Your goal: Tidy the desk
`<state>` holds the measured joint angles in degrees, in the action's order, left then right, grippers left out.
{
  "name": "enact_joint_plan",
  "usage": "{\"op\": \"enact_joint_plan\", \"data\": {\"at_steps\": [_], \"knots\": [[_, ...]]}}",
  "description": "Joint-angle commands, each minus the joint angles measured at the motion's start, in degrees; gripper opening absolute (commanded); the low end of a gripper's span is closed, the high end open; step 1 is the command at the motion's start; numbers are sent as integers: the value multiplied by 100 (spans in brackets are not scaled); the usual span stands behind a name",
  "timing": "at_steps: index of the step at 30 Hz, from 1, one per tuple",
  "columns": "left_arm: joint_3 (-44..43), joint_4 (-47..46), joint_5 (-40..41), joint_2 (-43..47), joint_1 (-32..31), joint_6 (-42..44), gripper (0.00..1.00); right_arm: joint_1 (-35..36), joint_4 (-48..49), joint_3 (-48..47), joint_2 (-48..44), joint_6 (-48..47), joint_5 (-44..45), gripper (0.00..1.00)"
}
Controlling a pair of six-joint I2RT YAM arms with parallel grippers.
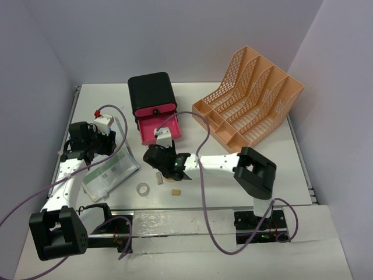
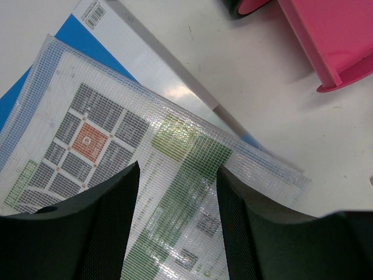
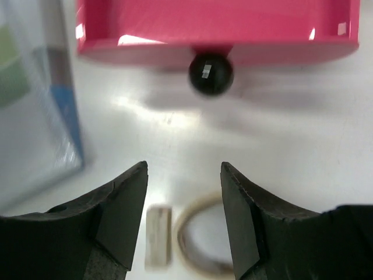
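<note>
Desk (image 1: 291,169), the large flat white matte tabletop, fills the top view from the arm bases to the back wall, and everything to be tidied lies on it.

I judge the step in hand to be gathering the small loose pieces into the open drawer. The right pincer (image 3: 183,169) hangs near the middle with its jaws apart and nothing between them. Just below it lie a pale translucent tape ring (image 3: 179,236) and, beside that at 9 o'clock, a small cream rectangular block (image 3: 157,236). To do this well, I would take one piece at a time. Centre the jaws over the block's narrow sides, come straight down so the ring is not nudged, and lift clear of the round black knob (image 3: 210,73) before crossing the drawer front. A small tan square (image 1: 175,191) waits near 6 o'clock.

The left pincer (image 2: 178,169) is likewise spread and empty, poised over a clear mesh plastic pouch (image 2: 116,146) at 9 o'clock. The pouch holds printed sheets and rests on a blue-and-white paper (image 2: 134,52). The fingertips do not touch the pouch.

As for containers, the black box with pink drawers (image 1: 151,90) stands at 12 o'clock. Its lower pink plastic drawer (image 3: 215,23) is pulled out, and the part that shows looks bare. The peach-orange mesh file rack (image 1: 250,99) at 2 o'clock shows nothing in its slots.
</note>
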<state>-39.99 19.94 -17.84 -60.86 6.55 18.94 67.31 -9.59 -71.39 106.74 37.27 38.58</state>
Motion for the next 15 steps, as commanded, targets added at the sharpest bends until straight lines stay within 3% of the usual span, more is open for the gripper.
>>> {"op": "enact_joint_plan", "data": {"at_steps": [1, 4, 6, 12, 15], "knots": [[-99, -17, -174, 129, 40, 102, 62, 219, -298, 550, -882, -769, -850, 61], [-97, 13, -230, 127, 40, 117, 62, 260, -458, 919, -1206, -1347, -2446, 63], [-97, 41, -248, 127, 40, 125, 62, 299, -546, 1195, -1316, -1509, -2974, 62], [-82, 107, -175, 168, 46, 175, 63, 508, -952, 1338, -1369, -1788, -3234, 63], [-26, 179, 99, 165, 48, 316, 70, 547, -1148, 1236, -1190, -1863, -3244, 63]]}}
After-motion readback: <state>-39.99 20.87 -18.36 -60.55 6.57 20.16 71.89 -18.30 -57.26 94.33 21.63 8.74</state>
